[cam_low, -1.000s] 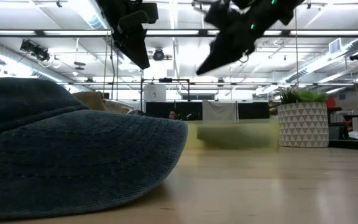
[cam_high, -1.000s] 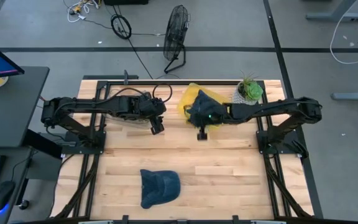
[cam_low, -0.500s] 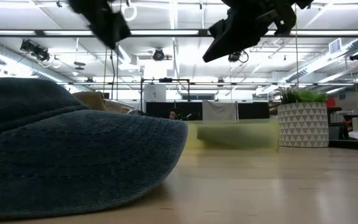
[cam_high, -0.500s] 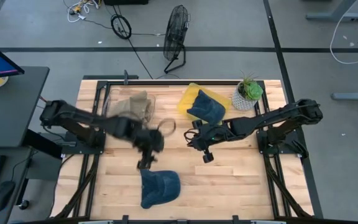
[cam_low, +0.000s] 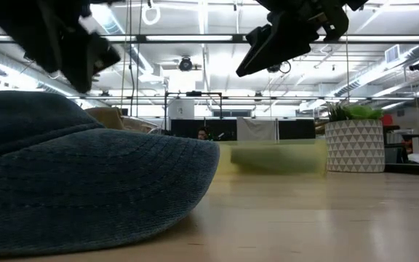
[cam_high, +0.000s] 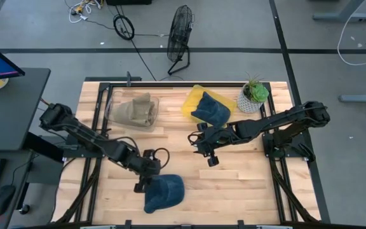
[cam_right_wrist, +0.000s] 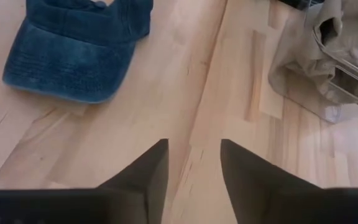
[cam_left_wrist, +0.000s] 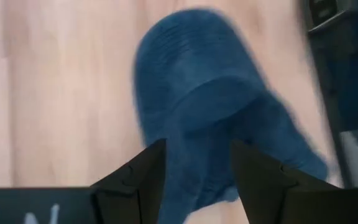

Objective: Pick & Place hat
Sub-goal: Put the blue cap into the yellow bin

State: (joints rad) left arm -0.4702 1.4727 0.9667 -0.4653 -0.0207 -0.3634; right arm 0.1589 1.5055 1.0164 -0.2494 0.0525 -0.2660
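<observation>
Left gripper (cam_high: 141, 185) now beside denim cap (cam_high: 164, 192), khaki hat in clear bin (cam_high: 132, 109)

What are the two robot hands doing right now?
Left tool: open, empty, right over the blue hat.
Right tool: open, empty, above the table's middle.

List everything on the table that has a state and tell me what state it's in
blue cap: lying flat on the table's front, not gripped
left gripper: open, just over the blue cap
right gripper: open, empty, over bare wood at mid-table
second blue hat: resting on the yellow tray
beige hat: inside the clear bin
potted plant: upright
</observation>
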